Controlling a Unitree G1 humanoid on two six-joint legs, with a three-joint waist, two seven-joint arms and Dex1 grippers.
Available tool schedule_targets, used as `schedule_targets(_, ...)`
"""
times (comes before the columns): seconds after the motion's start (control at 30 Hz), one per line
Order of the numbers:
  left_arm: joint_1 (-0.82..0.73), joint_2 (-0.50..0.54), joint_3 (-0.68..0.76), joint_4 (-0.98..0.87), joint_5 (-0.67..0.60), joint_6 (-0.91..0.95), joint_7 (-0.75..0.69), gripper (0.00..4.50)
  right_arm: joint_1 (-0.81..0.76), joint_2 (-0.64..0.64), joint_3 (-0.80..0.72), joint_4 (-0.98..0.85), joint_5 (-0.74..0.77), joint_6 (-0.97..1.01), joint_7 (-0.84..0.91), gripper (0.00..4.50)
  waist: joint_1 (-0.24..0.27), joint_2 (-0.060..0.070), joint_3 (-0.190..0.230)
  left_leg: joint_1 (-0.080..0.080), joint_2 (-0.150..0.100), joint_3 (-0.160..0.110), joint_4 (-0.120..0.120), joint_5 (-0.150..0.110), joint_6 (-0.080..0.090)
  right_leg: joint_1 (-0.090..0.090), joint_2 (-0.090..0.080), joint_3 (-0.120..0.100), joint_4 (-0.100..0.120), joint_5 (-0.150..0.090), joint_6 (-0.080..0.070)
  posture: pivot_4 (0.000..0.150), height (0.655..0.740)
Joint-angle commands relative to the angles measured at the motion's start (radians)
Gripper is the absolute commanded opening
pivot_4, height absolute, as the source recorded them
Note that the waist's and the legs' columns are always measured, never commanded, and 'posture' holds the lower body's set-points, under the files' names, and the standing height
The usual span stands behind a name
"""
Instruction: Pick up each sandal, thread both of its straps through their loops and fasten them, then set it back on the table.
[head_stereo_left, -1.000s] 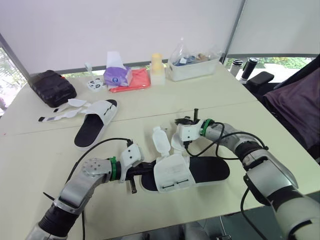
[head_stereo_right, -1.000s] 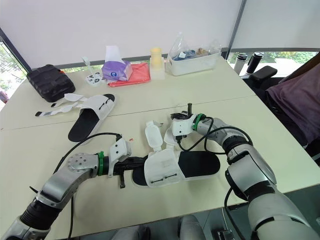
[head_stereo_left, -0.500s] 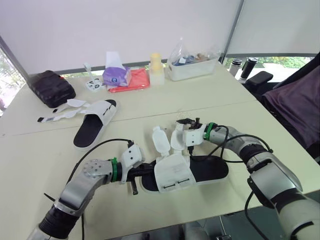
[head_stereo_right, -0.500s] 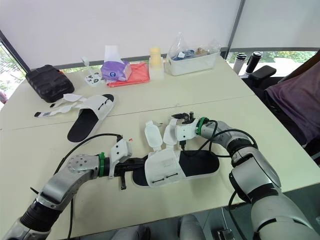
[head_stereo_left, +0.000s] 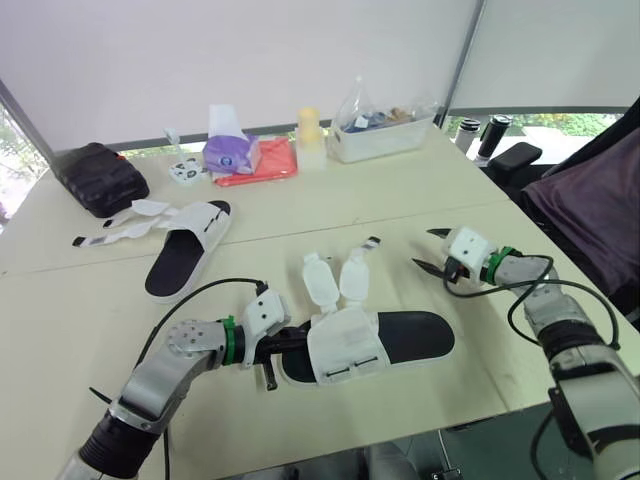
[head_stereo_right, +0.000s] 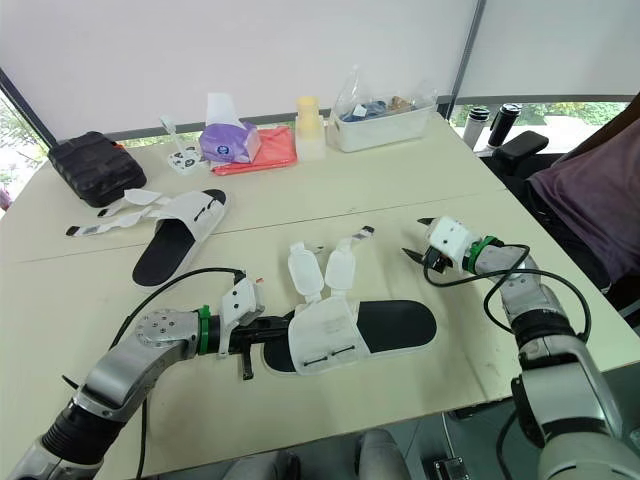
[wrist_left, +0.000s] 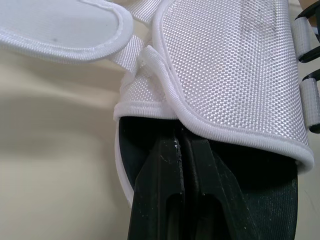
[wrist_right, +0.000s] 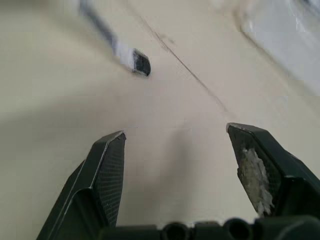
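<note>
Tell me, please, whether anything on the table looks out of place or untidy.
The near sandal has both straps lying open and unthreaded beside its upper. The far sandal likewise has loose strap ends splayed out sideways. Nothing looks spilled or damaged.

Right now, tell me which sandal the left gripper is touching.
The near sandal: the left gripper reaches under its white upper. The far sandal lies apart near the black case.

Black-soled white sandal (head_stereo_left: 415, 336) flat at front centre, both straps (head_stereo_left: 336, 279) undone and pointing to the far side of the table; second sandal (head_stereo_left: 186, 254) well apart at far left, straps likewise loose.
</note>
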Motion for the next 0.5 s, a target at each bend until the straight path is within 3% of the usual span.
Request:
schedule_targets(0.03, -0.001, 0.004, 0.012, -0.005, -0.005, -0.003, -0.001, 0.12, -0.036, 0.057, -0.176, -0.327, 0.436, 0.819, -0.071, 3.46, -0.002, 0.001, 0.000, 0.000, 0.000, -0.001, 0.000, 0.000, 0.000, 0.000, 0.000, 0.000, 0.000, 0.000, 0.000, 0.150, 0.7400)
schedule_targets(0.1, -0.001, 0.006, 0.013, -0.004, -0.003, -0.005, -0.003, 0.12, -0.081, 0.098, -0.271, -0.357, 0.598, 1.159, -0.154, 3.46, 0.001, 0.001, 0.000, -0.001, 0.000, -0.002, 0.000, 0.000, 0.000, -0.001, 0.000, 0.000, 0.001, 0.000, 0.000, 0.150, 0.7400)
schedule_targets(0.17, 0.000, 0.008, 0.013, -0.006, -0.003, -0.004, -0.004, 0.12, -0.149, 0.159, -0.389, -0.275, 0.668, 1.316, -0.284, 3.46, 0.013, 0.001, 0.000, -0.001, 0.000, -0.003, 0.000, 0.000, 0.001, -0.002, 0.000, -0.001, 0.001, 0.000, -0.001, 0.150, 0.7400)
schedule_targets(0.23, 0.001, 0.011, 0.014, -0.008, -0.003, -0.004, -0.006, 0.12, -0.238, 0.214, -0.513, -0.105, 0.682, 1.402, -0.460, 3.46, 0.019, 0.001, 0.000, -0.002, 0.000, -0.003, 0.000, 0.000, 0.001, -0.002, 0.000, -0.001, 0.001, 0.000, -0.001, 0.150, 0.7400)
schedule_targets(0.33, 0.004, 0.013, 0.017, -0.013, -0.003, -0.003, -0.005, 0.12, -0.291, 0.230, -0.579, 0.024, 0.650, 1.460, -0.584, 3.46, 0.030, 0.001, 0.000, -0.003, -0.001, -0.003, 0.000, 0.000, 0.001, -0.002, -0.001, -0.002, 0.000, 0.000, -0.001, 0.150, 0.7400)
schedule_targets(0.5, 0.025, 0.016, 0.028, -0.029, -0.003, -0.002, 0.008, 0.12, -0.318, 0.237, -0.604, 0.095, 0.628, 1.498, -0.630, 3.46, 0.023, 0.002, -0.001, -0.013, -0.003, 0.000, 0.002, 0.001, -0.002, -0.011, -0.004, -0.001, 0.000, 0.001, -0.001, 0.150, 0.7400)
